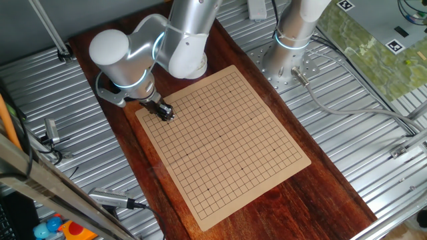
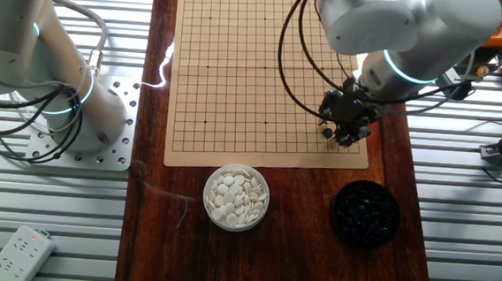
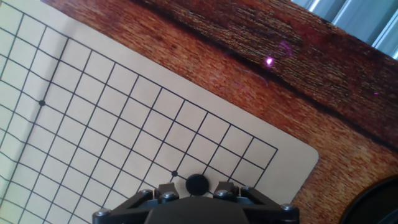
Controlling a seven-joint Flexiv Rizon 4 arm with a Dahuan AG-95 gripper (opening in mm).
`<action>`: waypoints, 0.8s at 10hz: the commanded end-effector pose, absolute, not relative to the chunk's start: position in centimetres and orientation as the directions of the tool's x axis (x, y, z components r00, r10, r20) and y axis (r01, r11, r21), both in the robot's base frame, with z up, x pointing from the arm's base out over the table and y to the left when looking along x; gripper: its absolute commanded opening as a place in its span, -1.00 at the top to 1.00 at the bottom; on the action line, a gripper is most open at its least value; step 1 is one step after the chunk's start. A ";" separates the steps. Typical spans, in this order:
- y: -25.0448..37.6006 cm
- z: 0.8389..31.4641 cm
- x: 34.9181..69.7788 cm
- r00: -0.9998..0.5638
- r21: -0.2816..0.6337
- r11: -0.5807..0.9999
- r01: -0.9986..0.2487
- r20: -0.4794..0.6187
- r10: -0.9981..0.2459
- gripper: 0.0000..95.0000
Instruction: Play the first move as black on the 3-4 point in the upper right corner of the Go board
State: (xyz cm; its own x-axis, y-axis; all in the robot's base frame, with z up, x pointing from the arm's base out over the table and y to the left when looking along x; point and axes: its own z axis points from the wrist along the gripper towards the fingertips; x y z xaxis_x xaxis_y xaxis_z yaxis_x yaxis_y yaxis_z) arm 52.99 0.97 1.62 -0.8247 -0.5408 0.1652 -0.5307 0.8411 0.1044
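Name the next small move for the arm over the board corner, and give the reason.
Probably lift the pincer straight up. In the hand view a black stone sits on the board near a corner star dot, between the fingertips; whether they have released it is unclear.

Bright, even light (glare on tabletop (image 3: 268,61)).

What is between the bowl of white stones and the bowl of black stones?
Only bare wooden tabletop lies between the white-stone bowl and the black-stone bowl, seen in the other fixed view.
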 end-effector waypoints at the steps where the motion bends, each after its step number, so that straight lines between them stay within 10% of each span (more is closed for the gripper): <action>1: 1.2 2.7 53.3 -0.837 0.064 0.858 -0.510 0.192 -0.512 1.00; 8: 4.6 5.3 54.3 -0.921 0.036 0.923 -0.382 0.068 -0.384 1.00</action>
State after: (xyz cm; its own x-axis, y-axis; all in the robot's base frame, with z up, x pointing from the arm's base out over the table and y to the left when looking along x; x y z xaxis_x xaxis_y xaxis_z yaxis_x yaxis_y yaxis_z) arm 54.15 4.07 5.08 -0.9138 -0.3998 0.0710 -0.4004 0.9163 0.0071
